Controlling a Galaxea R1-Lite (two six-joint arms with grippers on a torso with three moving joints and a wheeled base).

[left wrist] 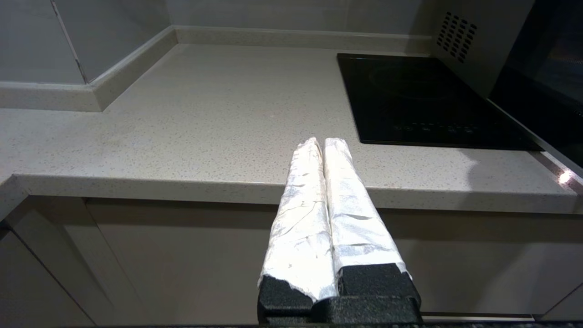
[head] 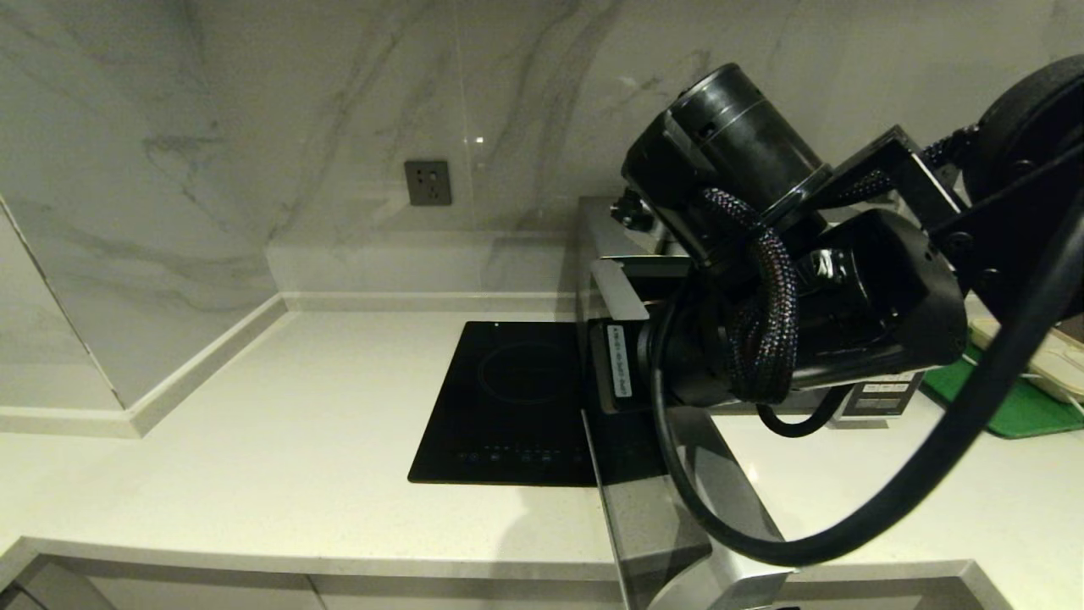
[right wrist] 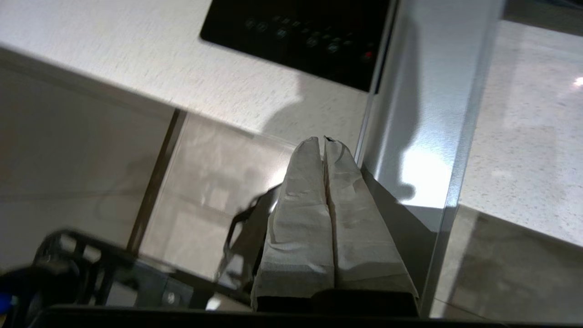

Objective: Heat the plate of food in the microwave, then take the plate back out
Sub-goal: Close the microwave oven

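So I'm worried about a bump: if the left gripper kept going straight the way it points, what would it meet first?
Probably the back wall: the left gripper, fingers shut, points over the counter's front edge, left of the cooktop. Depth is unclear.

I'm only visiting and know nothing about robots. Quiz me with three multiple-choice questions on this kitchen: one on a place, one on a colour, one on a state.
1. Where is the black cooktop?
A. Set in the counter, left of the microwave
B. On top of the microwave
C. On the floor

2. What colour is the mat at the far right?
A. Red
B. Green
C. Blue

3. The microwave door is:
A. Swung open
B. Shut
C. Missing

Answers: A, it lies flush in the counter beside the microwave. B, plainly green. A, it juts toward the counter's front, with the shut right gripper at its edge; the left gripper hangs shut, idle.
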